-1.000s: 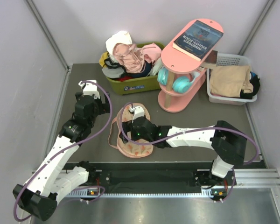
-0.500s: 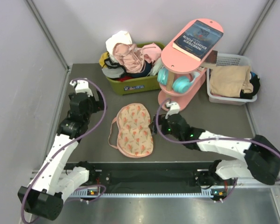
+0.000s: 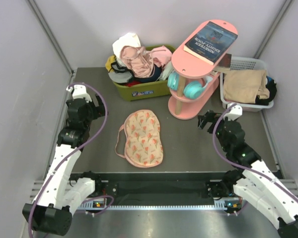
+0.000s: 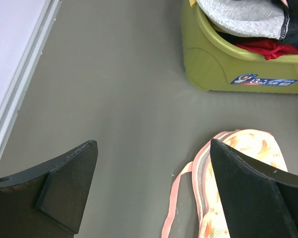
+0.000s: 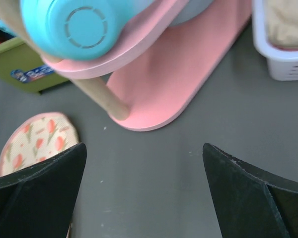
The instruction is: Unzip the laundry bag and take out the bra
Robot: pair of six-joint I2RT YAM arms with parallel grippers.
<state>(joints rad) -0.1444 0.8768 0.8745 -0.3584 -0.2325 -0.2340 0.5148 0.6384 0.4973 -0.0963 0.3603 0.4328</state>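
Note:
The laundry bag (image 3: 141, 138) lies flat in the middle of the table, an oval peach pouch with orange-red prints and a pink loop (image 3: 118, 141) at its left. It looks closed; no bra shows. My left gripper (image 3: 89, 106) is open and empty, left of the bag and apart from it. In the left wrist view (image 4: 153, 144) the bag (image 4: 251, 144) and loop (image 4: 176, 198) lie by the right finger. My right gripper (image 3: 204, 121) is open and empty, right of the bag near the pink stand. In the right wrist view (image 5: 144, 146) the bag (image 5: 35, 136) shows at the left.
A green bin (image 3: 139, 90) heaped with clothes stands behind the bag. A pink two-tier stand (image 3: 188, 106) carries a book (image 3: 211, 41) and teal headphones (image 3: 191, 88). A white basket (image 3: 233, 105) with tan cloth sits at the far right.
My right gripper drew off the bag and swung right to the pink stand. My left gripper drew back to the left. The bag now lies uncovered.

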